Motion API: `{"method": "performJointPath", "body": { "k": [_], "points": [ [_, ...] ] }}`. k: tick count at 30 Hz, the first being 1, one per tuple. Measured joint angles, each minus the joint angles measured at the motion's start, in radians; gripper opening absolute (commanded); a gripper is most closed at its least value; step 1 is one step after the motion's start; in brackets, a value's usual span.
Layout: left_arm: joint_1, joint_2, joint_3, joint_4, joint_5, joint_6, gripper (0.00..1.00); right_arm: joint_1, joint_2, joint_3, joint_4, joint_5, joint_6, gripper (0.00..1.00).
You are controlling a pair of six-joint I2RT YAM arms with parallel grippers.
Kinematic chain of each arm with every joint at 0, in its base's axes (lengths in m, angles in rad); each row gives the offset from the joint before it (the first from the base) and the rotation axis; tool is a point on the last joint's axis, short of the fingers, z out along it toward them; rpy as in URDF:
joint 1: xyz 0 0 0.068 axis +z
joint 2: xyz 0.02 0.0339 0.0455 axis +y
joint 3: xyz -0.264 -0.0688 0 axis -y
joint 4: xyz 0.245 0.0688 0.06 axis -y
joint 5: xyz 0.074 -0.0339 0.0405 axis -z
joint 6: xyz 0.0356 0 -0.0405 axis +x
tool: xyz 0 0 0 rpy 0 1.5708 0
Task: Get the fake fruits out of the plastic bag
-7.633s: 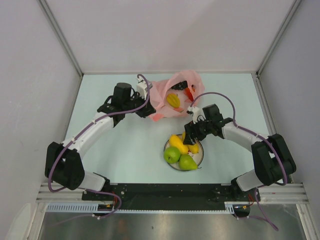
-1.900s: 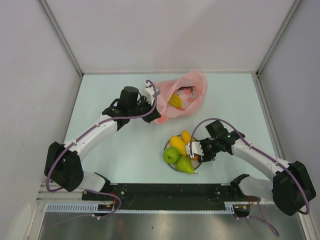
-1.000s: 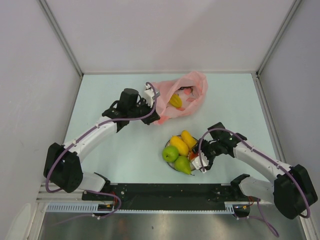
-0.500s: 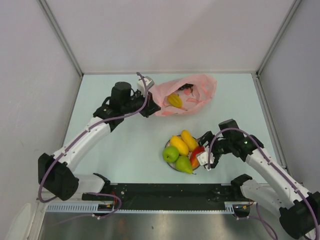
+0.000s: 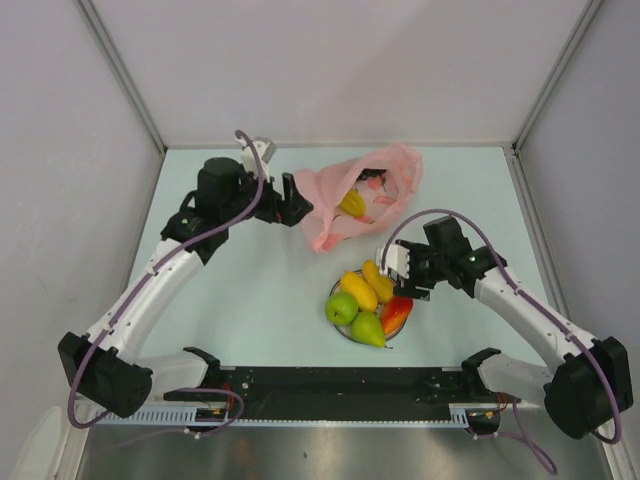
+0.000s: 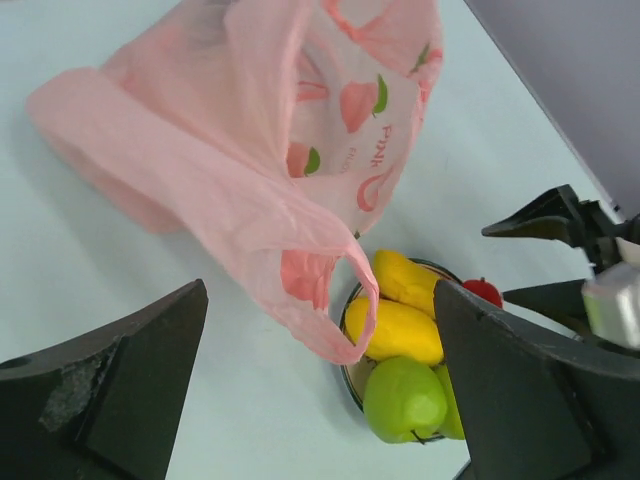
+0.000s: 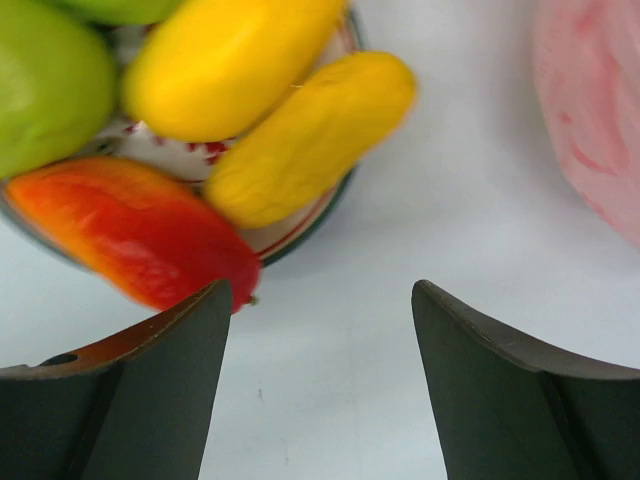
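- Left arm [image 5: 150, 285]: runs from its base at the near left, elbow bent, reaching forward and to the right.
- Left gripper [image 5: 292, 207]: jaws spread wide, nothing clamped between them.
- Right arm [image 5: 520, 305]: rises from its base at the near right and bends inward toward centre.
- Right gripper [image 5: 398, 268]: points left, jaws parted, empty.
- Purple cable [image 5: 440, 215]: one loops along each arm.

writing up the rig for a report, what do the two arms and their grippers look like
Left arm and right arm: white curved links, black joints and bases, a purple cable looped along each. Fingers are broad, dark wedge-shaped pads.
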Motion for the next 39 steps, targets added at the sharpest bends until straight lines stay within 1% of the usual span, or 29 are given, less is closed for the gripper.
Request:
{"method": "performJointPath", "body": {
  "k": [2, 4, 5, 7, 8, 9, 11, 12, 14, 17, 23, 30, 34, 36, 38, 39],
  "points": [
    [0.040, 0.000, 0.053, -0.058, -0.005, -0.047, 1.00, 0.000, 0.041, 0.022, 0.051, 0.051, 0.112, 0.77],
    [0.124, 0.005, 0.149, -0.097, 0.026, -0.130, 1.00, 0.000, 0.087, 0.065, 0.099, 0.109, 0.244, 0.77],
    [0.186, 0.009, 0.206, -0.102, 0.051, -0.185, 1.00, 0.002, 0.113, 0.089, 0.123, 0.135, 0.302, 0.77],
    [0.303, 0.011, 0.299, -0.063, 0.096, -0.309, 1.00, 0.006, 0.171, 0.155, 0.166, 0.171, 0.428, 0.76],
    [0.359, 0.006, 0.319, -0.024, 0.116, -0.380, 1.00, 0.009, 0.194, 0.178, 0.193, 0.180, 0.475, 0.76],
    [0.401, 0.000, 0.321, 0.010, 0.133, -0.440, 1.00, 0.013, 0.207, 0.189, 0.210, 0.184, 0.507, 0.76],
    [0.501, -0.023, 0.266, 0.114, 0.196, -0.652, 1.00, 0.021, 0.230, 0.198, 0.244, 0.183, 0.573, 0.76],
    [0.525, -0.027, 0.246, 0.127, 0.207, -0.713, 1.00, 0.023, 0.237, 0.198, 0.249, 0.183, 0.590, 0.76],
    [0.555, -0.013, 0.216, 0.156, 0.235, -0.832, 1.00, 0.026, 0.261, 0.198, 0.274, 0.182, 0.626, 0.76],
    [0.567, 0.010, 0.192, 0.155, 0.268, -0.929, 1.00, 0.024, 0.302, 0.198, 0.332, 0.175, 0.664, 0.76],
    [0.592, 0.007, 0.196, 0.114, 0.290, -1.005, 1.00, 0.032, 0.385, 0.224, 0.431, 0.154, 0.724, 0.76],
    [0.623, -0.013, 0.201, 0.093, 0.296, -1.064, 1.00, 0.054, 0.394, 0.235, 0.500, 0.130, 0.756, 0.77],
    [0.616, -0.040, 0.197, 0.107, 0.305, -1.061, 1.00, 0.070, 0.400, 0.243, 0.524, 0.128, 0.779, 0.83],
    [0.600, -0.056, 0.182, 0.121, 0.301, -1.025, 1.00, 0.080, 0.408, 0.261, 0.532, 0.130, 0.809, 0.83],
    [0.553, -0.068, 0.162, 0.144, 0.298, -0.917, 1.00, 0.085, 0.426, 0.304, 0.535, 0.134, 0.851, 0.84],
    [0.516, -0.068, 0.158, 0.148, 0.304, -0.832, 1.00, 0.088, 0.440, 0.335, 0.537, 0.139, 0.874, 0.84]
  ]
}}
